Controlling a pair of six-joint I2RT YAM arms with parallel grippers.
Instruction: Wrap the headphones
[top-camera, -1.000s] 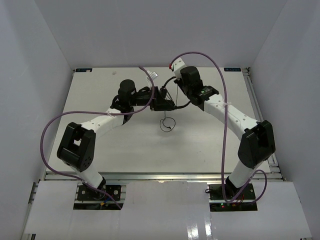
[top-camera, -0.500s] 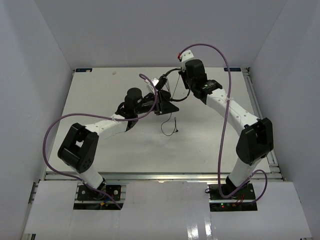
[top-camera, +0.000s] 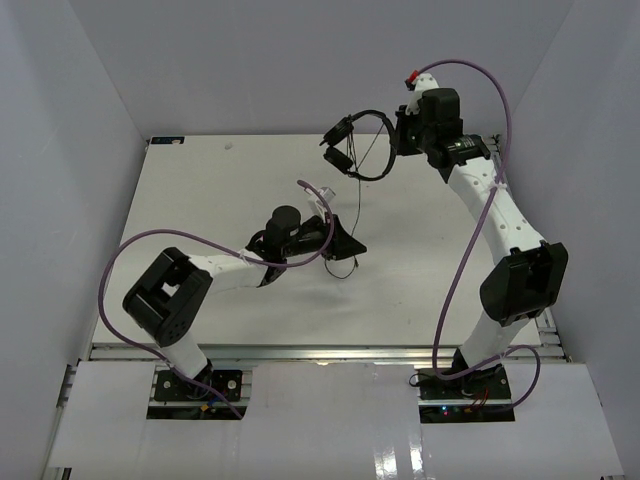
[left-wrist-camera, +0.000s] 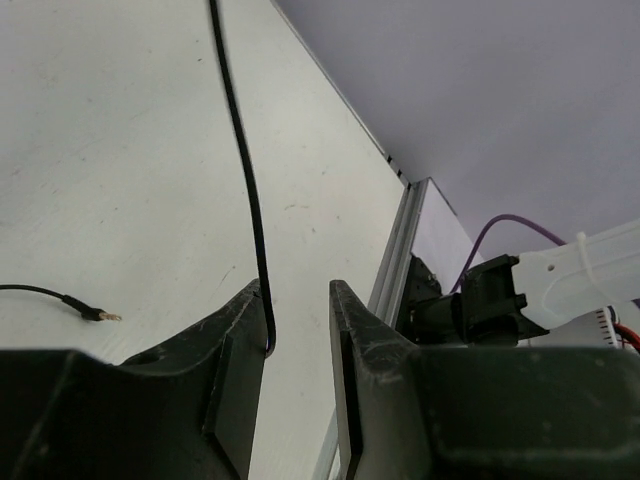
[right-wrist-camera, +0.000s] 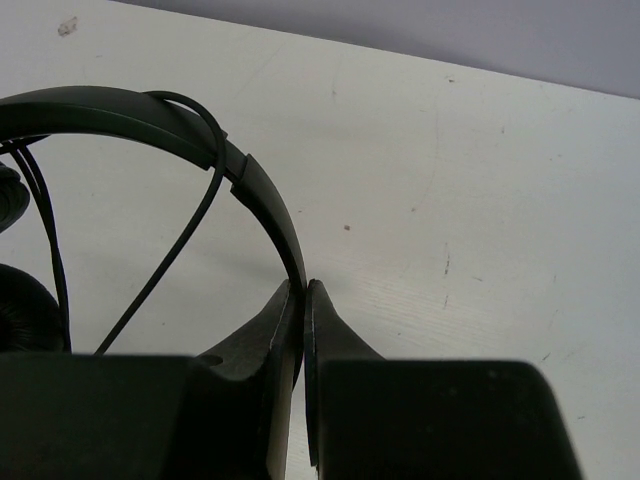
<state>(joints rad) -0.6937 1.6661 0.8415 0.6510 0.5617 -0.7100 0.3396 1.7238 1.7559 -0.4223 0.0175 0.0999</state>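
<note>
1. Your right gripper (right-wrist-camera: 303, 290) is clamped on the thin headband (right-wrist-camera: 150, 115), holding the headphones (top-camera: 358, 145) up over the far side of the table (top-camera: 200, 200).
2. Your left gripper (left-wrist-camera: 297, 292) is open, and the cord (left-wrist-camera: 245, 170) runs loosely between its jaws.
3. Expect light, springy headphones and a limp, slippery cord. Pinch the cord mid-length.
</note>
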